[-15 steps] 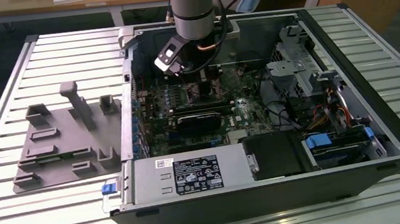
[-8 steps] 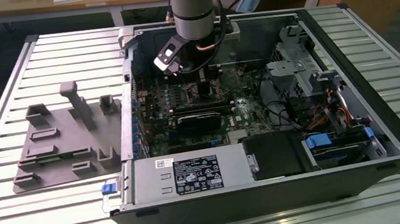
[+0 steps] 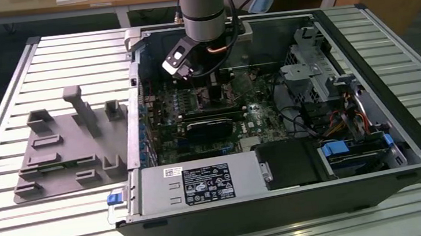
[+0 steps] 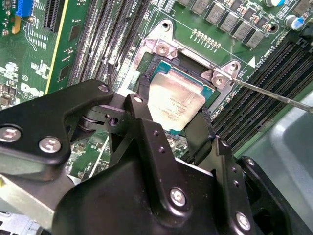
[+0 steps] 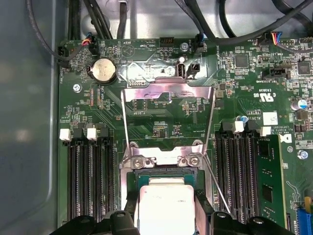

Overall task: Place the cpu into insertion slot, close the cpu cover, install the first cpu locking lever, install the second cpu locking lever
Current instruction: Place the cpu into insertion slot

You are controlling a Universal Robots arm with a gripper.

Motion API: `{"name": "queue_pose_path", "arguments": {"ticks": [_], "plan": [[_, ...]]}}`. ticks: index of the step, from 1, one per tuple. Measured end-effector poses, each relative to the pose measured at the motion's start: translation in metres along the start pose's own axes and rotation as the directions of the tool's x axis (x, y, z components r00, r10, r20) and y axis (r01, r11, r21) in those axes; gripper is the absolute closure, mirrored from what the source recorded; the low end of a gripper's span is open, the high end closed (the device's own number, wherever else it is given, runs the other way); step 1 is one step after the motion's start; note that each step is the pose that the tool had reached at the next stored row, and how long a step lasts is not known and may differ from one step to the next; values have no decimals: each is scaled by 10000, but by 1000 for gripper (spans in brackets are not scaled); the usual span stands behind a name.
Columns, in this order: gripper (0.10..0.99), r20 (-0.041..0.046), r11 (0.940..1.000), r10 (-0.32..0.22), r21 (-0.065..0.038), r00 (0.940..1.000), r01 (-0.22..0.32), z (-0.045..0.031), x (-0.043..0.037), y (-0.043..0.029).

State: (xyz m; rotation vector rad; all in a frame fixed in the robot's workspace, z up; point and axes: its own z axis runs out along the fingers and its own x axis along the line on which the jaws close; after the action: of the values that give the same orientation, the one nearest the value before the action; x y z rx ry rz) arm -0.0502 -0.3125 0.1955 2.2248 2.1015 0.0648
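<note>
Gripping the cpu (image 4: 175,100), the tool (image 4: 172,112) holds it flat, face up, square with the insertion slot (image 4: 170,63).

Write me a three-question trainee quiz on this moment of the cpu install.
1. Short answer: in the exterior view, on which side of the computer case does the grey fixture plate lie?
2. True or false: in the first wrist view, the cpu cover is shut down over the cpu.
3. Multiple choice: in the second wrist view, which thing is nearest the claw? A the grey fixture plate; B the cpu; C the cpu cover.

Key: 1 the exterior view's left; 2 false, the cover stands open; 3 B.
</note>
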Motion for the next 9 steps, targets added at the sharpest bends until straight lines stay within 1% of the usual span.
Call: {"name": "queue_pose_path", "arguments": {"ticks": [6, 9], "plan": [[549, -31, 9996, -300, -6, 9995, 300, -1, 0, 0], [549, -35, 9995, -330, -7, 9994, 330, -1, 0, 0]]}}
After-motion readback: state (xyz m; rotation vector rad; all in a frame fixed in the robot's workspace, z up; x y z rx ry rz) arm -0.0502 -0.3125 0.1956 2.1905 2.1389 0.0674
